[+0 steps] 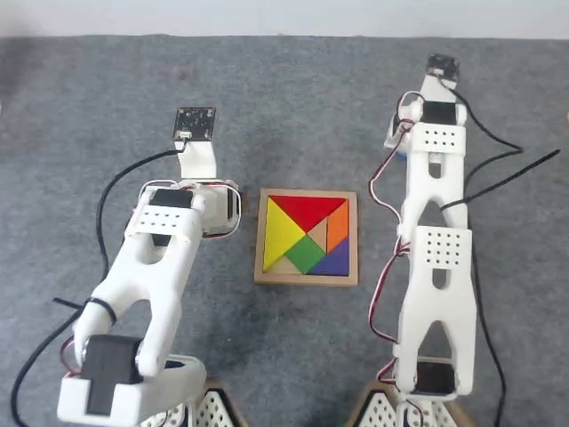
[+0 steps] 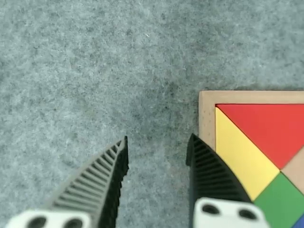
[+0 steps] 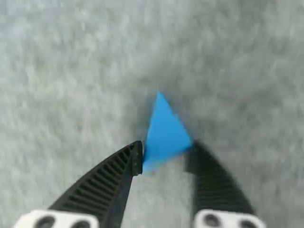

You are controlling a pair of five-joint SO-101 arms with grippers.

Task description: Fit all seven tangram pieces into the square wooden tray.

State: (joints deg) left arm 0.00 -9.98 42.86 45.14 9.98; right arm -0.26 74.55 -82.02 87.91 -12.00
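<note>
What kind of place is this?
Probably a robot practice table: a left arm and right arm on a grey mat, a wooden puzzle tray between them, a blue piece in the right gripper.

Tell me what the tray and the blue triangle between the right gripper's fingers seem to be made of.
The tray looks like bare pale wood: light tan, matte rim. The blue triangle is flat, evenly coloured and matte, likely painted wood or foam; the look leaves that open.

2 arms (image 1: 151,267) (image 1: 436,258), 1 tray (image 1: 260,236), 6 colored pcs (image 1: 307,212) (image 1: 283,233) (image 1: 338,231) (image 1: 305,254) (image 1: 333,260) (image 3: 164,130)
</note>
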